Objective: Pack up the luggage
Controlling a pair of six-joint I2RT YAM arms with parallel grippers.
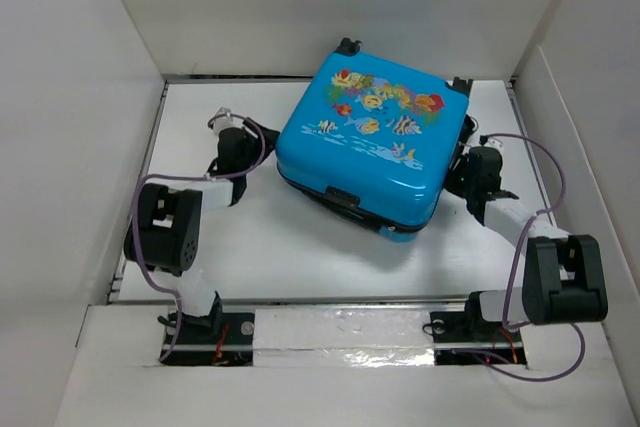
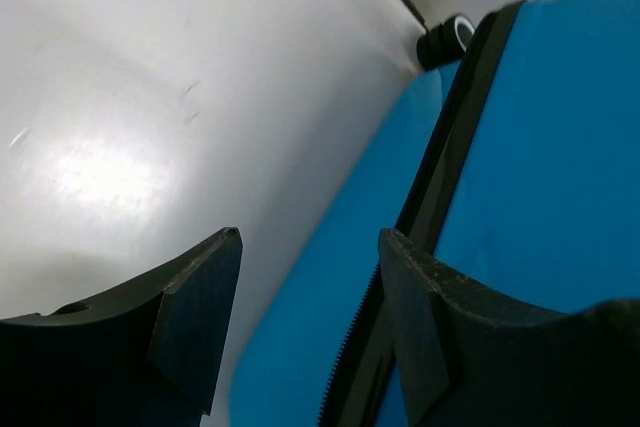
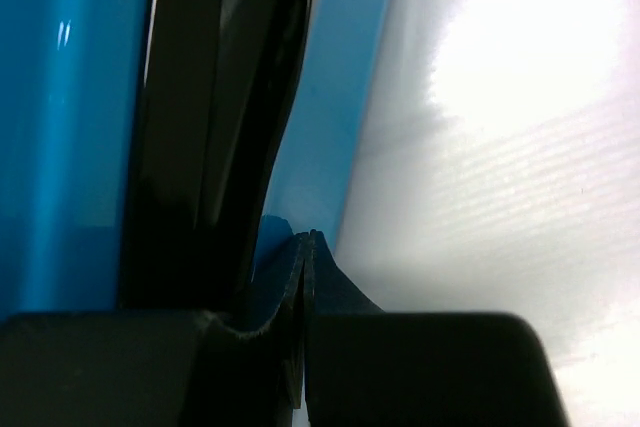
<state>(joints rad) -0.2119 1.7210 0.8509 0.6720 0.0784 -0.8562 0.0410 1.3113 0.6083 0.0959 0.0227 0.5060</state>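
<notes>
The luggage (image 1: pixel 370 147) lies flat, printed side up, toward the back right of the white surface (image 1: pixel 260 257), with white walls (image 1: pixel 330 7) on three sides. Bare room lies in front and to its left. Its shells meet at a dark seam; the inside is hidden. Its wheels (image 1: pixel 347 45) face the back wall, long axis running front to back, slightly askew. The left pincer (image 2: pixel 310 237) gapes partway at its left side; the right pincer (image 3: pixel 308 239) is pinched closed, holding nothing, at its right.
</notes>
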